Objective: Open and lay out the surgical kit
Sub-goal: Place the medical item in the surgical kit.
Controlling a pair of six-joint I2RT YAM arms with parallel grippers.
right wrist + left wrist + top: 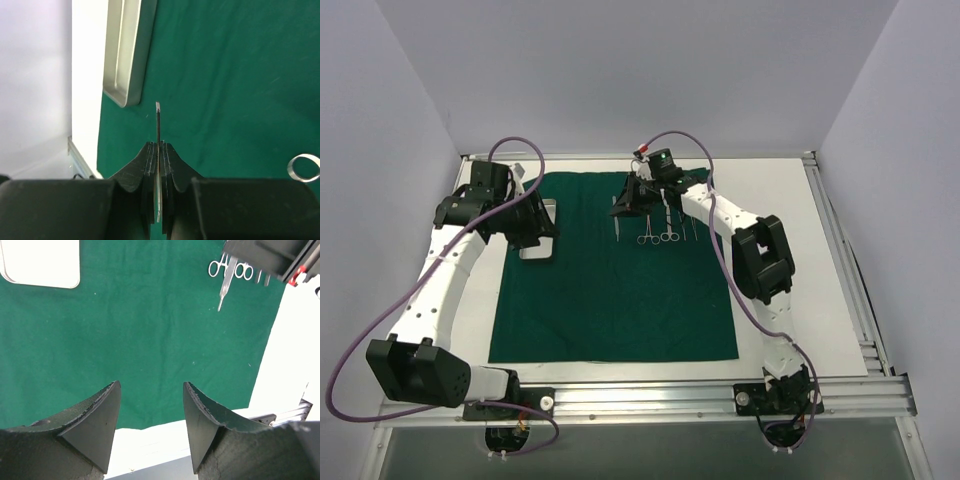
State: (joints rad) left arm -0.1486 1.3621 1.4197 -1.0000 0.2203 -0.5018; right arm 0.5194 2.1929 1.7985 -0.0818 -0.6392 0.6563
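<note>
On the white desk I see the green cloth spread out flat. From the top camera, the steel tray sits at the cloth's left edge, partly hidden by my left end effector. The ring-handled tools lie in a row near the far edge, just beside my right end effector.

My left wrist camera shows what the top one cannot. The left fingers are spread apart with nothing between them, and only cloth is below. The tray fills that view's top left corner.

My right wrist camera shows the right fingers pressed together on a thin flat steel tool. Its tip points past the tray's corner and does not touch it. One ring handle peeks in at the right edge.

A metal rail runs along the desk's near side, and another runs along the right side. Plain pale walls stand on three sides
</note>
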